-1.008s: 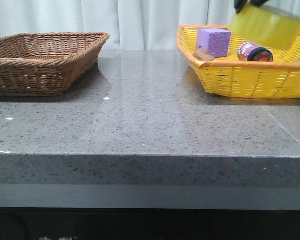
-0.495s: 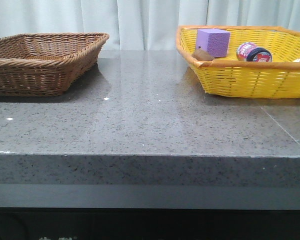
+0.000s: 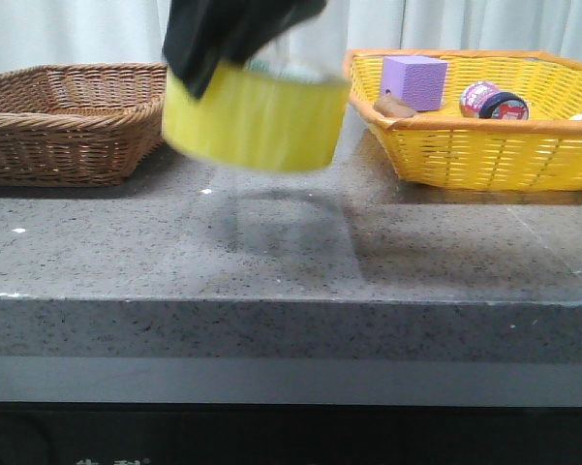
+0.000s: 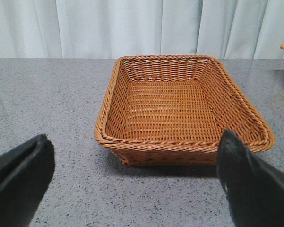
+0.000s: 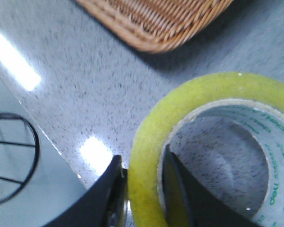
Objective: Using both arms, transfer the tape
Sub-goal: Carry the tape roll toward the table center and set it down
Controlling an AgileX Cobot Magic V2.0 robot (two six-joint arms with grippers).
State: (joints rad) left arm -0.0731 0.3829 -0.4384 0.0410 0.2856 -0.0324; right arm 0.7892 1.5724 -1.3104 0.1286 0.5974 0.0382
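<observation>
Yellow tape hangs above mid-table, its wall pinched by the right gripper. Left gripper waits spread; steady the roll before handover.

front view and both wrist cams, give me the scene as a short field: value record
tape: yellow roll held above the grey table, between the two baskets
right gripper: shut on the tape, one finger inside the core, one outside
left gripper: open, empty, facing the brown basket
brown basket: empty, left side of table
yellow basket: right side, holds a purple block and a pink-and-black container
handover: not yet done
</observation>
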